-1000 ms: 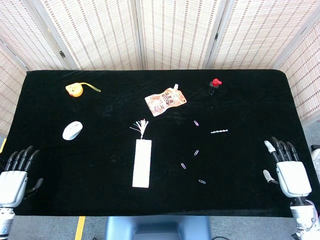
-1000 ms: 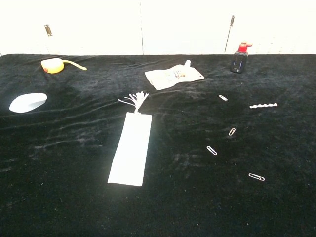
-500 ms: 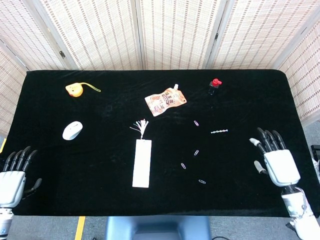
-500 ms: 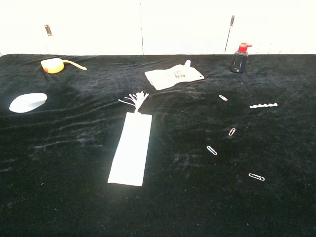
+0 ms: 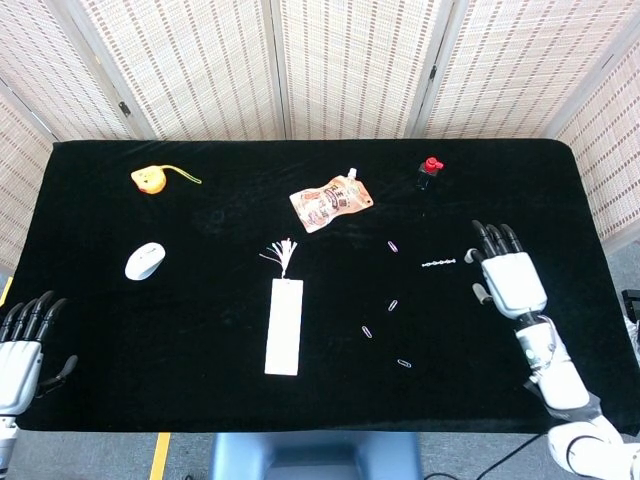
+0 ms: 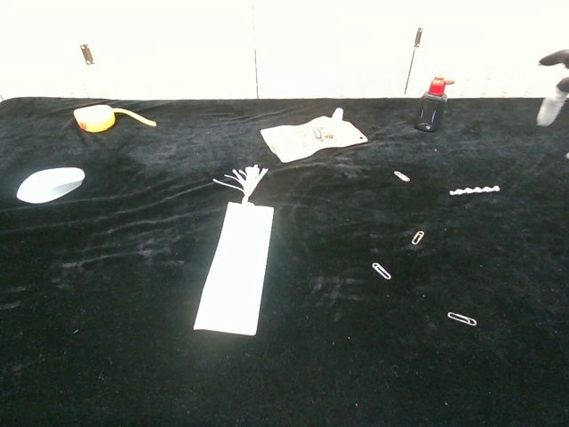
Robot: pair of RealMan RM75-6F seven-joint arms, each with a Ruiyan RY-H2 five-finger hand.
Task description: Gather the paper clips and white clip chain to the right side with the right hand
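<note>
Several small paper clips lie on the black cloth right of centre: one [image 5: 393, 245] near the pouch, one [image 5: 393, 305], one [image 5: 368, 331] and one [image 5: 404, 363] nearest the front edge; the chest view shows them too, one clip [image 6: 402, 176], another [image 6: 418, 237], a third [image 6: 381, 270]. The white clip chain [image 5: 439, 263] [image 6: 474, 189] lies flat to their right. My right hand [image 5: 510, 278] hovers open, fingers apart, just right of the chain, holding nothing; only its fingertips [image 6: 553, 60] enter the chest view. My left hand [image 5: 20, 345] hovers open at the front left corner.
A white bookmark with tassel [image 5: 284, 324], a printed pouch [image 5: 331, 203], a small red-capped bottle [image 5: 429, 173], a white mouse [image 5: 145, 261] and a yellow tape measure [image 5: 149, 179] lie on the table [image 5: 120, 220]. A screen stands behind it.
My right hand has moved from the front right corner forward and left, now beside the clip chain. The left hand has barely moved. No object has moved.
</note>
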